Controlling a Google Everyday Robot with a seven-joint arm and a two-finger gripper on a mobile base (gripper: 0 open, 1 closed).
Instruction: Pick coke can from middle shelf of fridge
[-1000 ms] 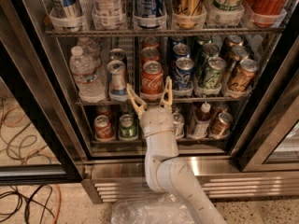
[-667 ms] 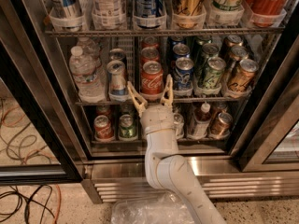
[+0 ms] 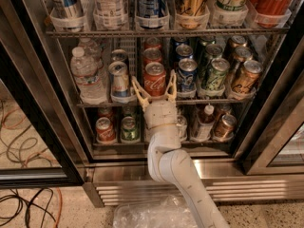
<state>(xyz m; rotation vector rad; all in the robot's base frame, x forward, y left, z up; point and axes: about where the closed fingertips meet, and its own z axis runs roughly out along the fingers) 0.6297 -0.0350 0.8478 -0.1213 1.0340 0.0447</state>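
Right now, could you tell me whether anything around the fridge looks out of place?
Crumpled clear plastic lies on the floor before the fridge. The open gripper brackets the coke can on the middle shelf; nothing askew there.

Speckled floor [image 3: 80,213], cables [image 3: 21,207], clear plastic [image 3: 152,215], tool [image 3: 154,77] at shelf [image 3: 213,100]

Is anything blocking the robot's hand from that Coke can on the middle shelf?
Nothing visible does. The gripper is right in front of the coke can, fingers open to either side; the silver can and blue can stand beside it, not between.
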